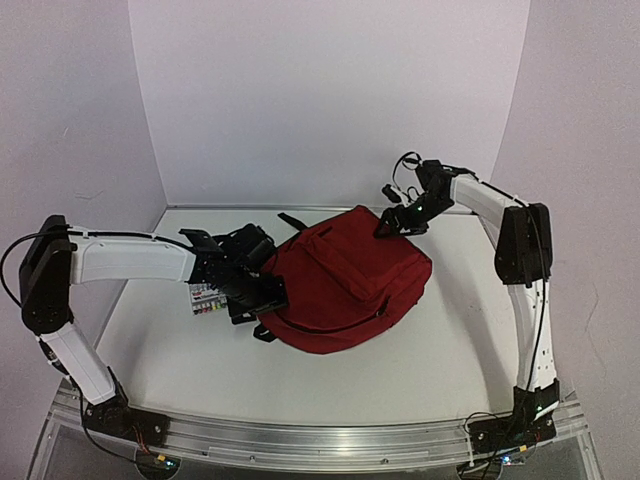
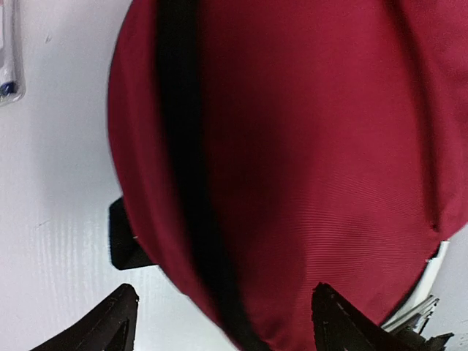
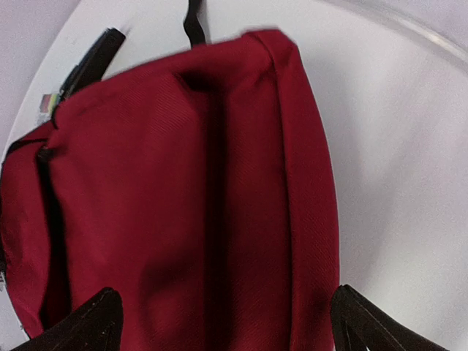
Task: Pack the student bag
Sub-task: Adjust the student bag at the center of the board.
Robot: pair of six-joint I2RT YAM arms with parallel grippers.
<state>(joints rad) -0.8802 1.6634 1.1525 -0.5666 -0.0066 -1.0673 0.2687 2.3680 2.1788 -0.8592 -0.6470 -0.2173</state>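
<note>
Mid-task at best, judging by the layout. On the table, roughly central and lying flat with the front pocket up: the student bag, rounded end toward the left arm, a black strap poking out from under its far edge. Poised over that rounded end, fingers spread wide with nothing gripped: the left gripper. At the bag's far right corner, likewise spread wide and holding nothing: the right gripper. Main zip open or shut, contents if any: impossible to tell from here. Lying outside, just beside the bag's left end and under the left arm: a small packet with coloured markings, probably not yet packed. Left to do, as a guess: opening the bag, loading that packet, zipping up.
</note>
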